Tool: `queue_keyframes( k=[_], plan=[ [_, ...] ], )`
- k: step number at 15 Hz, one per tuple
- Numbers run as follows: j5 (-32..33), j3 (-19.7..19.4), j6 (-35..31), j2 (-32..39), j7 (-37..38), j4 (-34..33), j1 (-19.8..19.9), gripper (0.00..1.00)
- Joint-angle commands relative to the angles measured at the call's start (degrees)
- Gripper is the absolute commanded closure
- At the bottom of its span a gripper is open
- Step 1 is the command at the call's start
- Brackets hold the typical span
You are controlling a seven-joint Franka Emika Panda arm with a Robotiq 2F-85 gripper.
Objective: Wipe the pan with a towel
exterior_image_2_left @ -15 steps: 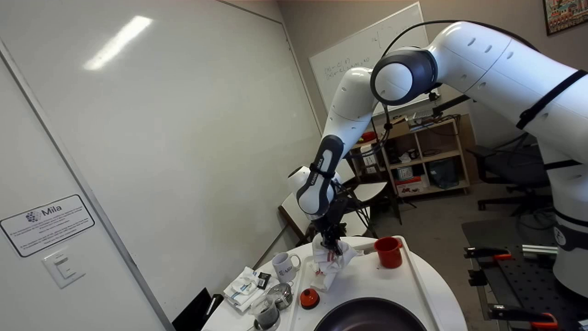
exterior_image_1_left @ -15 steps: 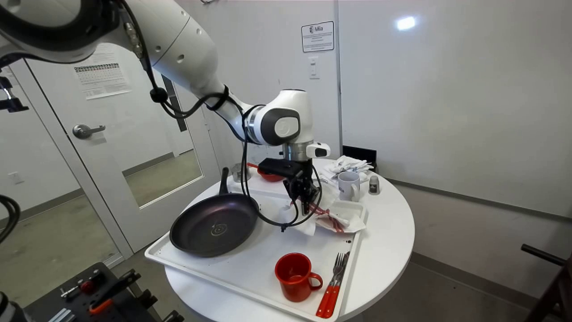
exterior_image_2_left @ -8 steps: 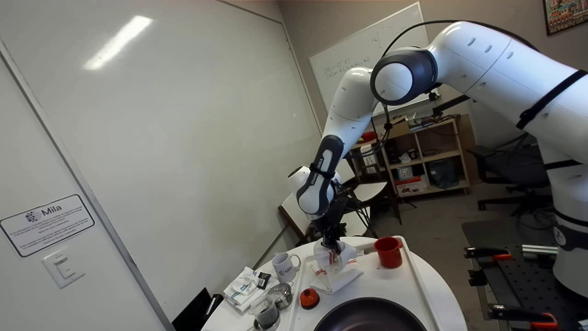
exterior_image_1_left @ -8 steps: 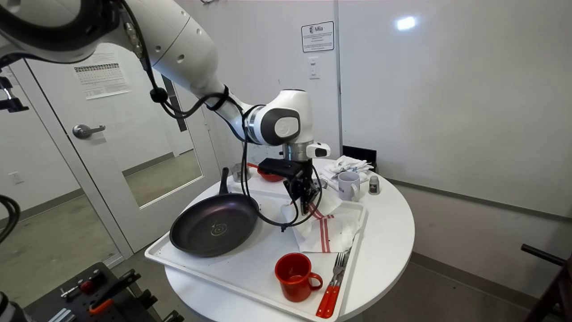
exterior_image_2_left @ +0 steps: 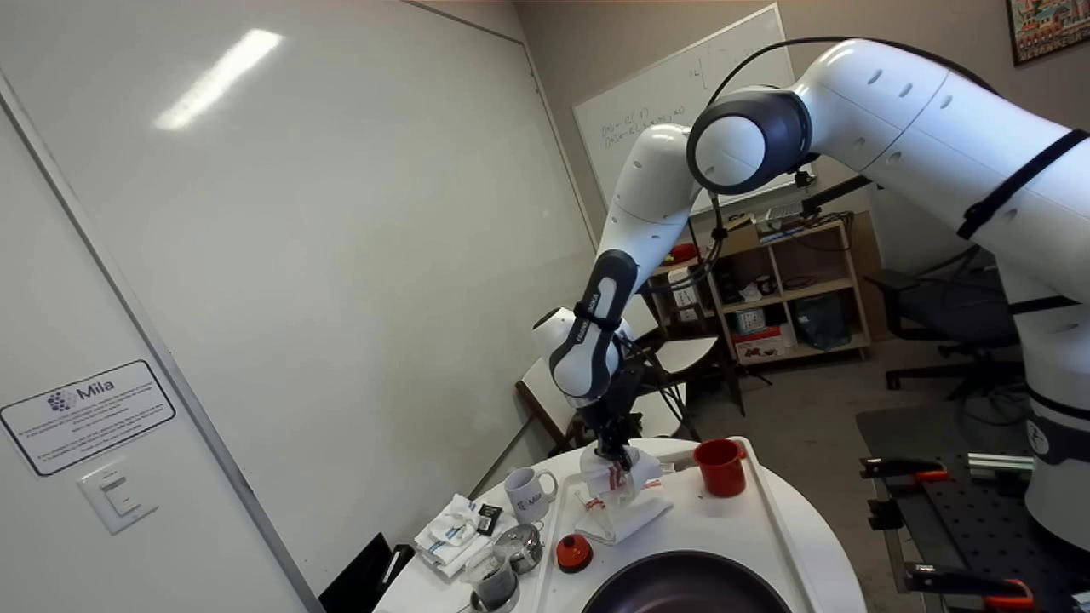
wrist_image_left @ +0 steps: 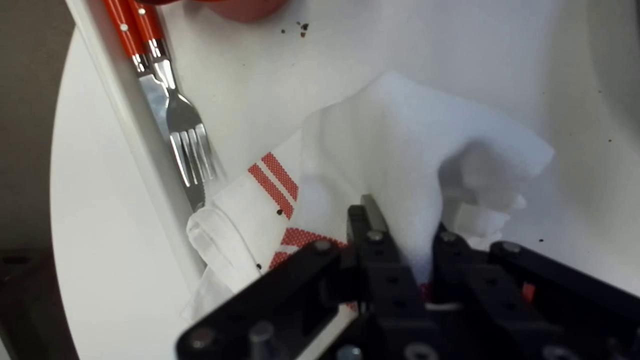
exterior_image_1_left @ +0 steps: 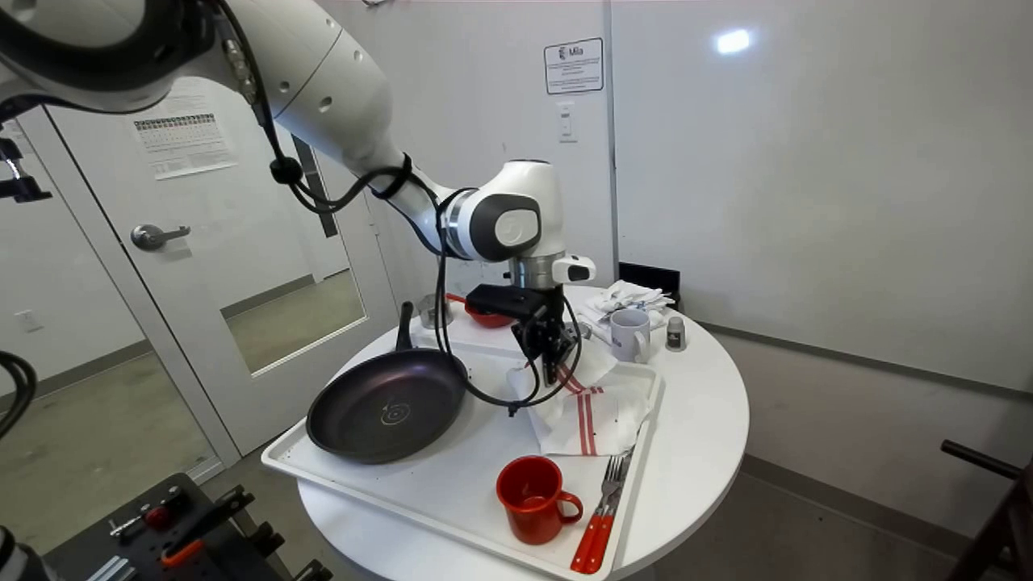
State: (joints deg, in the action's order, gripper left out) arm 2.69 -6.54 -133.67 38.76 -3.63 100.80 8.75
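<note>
We have the pincer (wrist_image_left: 406, 220) closed tight, its 2 black fingers (wrist_image_left: 385, 272) gripping a bunched fold of white towel (wrist_image_left: 390, 150); the rest spreads soft and creased below it, banded with grainy red stripes. To the pincer's side, apart from it, our round, dark pan (exterior_image_1_left: 363, 411) sits on the white tray (exterior_image_1_left: 420, 492).

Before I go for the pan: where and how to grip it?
Probably mid-handle, from above, jaws across: it's slim, angles upward and juts out from the pan, which itself looks too broad to span. The pincer holds the towel, so that would need releasing first.
</note>
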Motion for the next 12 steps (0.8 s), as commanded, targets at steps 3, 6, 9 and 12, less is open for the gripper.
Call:
queue_keyframes(
  k=[3, 6, 9, 12],
  plan=[
    [4.2, -0.3, -5.5, -7.2, 0.3, 7.4, -3.1, 0.97],
    [6.9, -0.1, -6.8, -9.6, 0.9, 9.4, -5.7, 0.97],
    [8.3, 1.1, -6.3, -10.3, 0.6, 9.3, -7.7, 0.97],
    [8.0, 2.9, -5.1, -9.0, -0.1, 7.4, -9.0, 0.97]
  ],
)
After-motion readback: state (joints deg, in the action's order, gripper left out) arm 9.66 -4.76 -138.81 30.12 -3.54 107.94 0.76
